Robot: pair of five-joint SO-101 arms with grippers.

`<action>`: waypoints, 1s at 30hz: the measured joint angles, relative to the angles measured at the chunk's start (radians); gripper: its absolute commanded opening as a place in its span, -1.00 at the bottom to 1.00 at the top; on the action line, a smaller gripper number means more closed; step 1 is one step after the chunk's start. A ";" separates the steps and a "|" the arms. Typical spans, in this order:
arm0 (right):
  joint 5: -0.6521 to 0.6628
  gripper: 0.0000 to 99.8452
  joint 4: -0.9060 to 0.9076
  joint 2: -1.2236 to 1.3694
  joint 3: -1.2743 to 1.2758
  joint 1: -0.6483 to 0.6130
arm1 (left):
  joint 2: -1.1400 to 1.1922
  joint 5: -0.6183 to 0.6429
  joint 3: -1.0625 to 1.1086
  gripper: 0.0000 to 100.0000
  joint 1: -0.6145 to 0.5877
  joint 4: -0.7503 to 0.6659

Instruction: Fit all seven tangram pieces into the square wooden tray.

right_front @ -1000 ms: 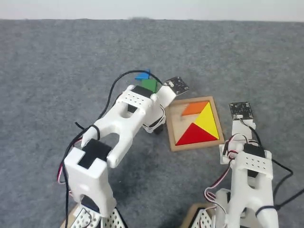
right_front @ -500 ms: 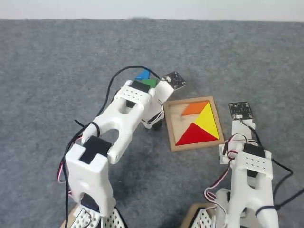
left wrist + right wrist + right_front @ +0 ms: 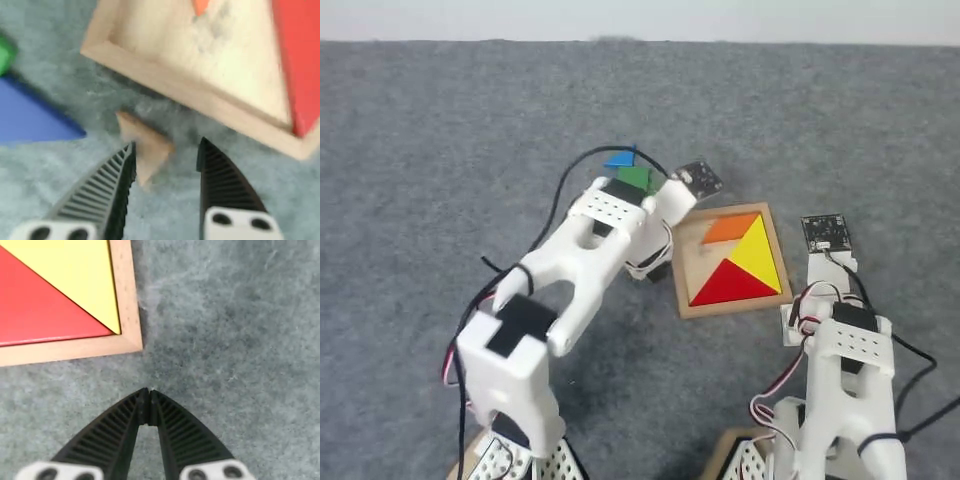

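The square wooden tray lies right of centre and holds an orange parallelogram, a yellow triangle and a red triangle. Part of its left half is bare wood. My left gripper is open just outside the tray's rim, low over the carpet. A small tan triangle lies between its fingers, not gripped. A blue piece and a green piece lie on the carpet beyond the left arm. My right gripper is shut and empty, just off the tray's corner.
Grey carpet covers the whole table, with free room to the left and behind the tray. The left arm stretches diagonally toward the tray's left side. The right arm stands at the tray's near right corner.
The left arm swung a little to the left, then came back right toward the tray's left edge. The right arm and the pieces in the tray have not moved.
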 measured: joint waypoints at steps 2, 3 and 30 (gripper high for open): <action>0.000 -0.98 0.000 0.000 0.000 0.000 | 0.034 0.002 -0.017 -0.62 -0.017 -0.002; 0.000 -0.98 0.000 0.000 0.000 0.000 | 0.044 0.000 -0.034 -0.62 -0.018 0.006; 0.000 -0.98 0.000 0.000 0.000 0.000 | -0.146 0.002 -0.087 -0.65 -0.038 0.180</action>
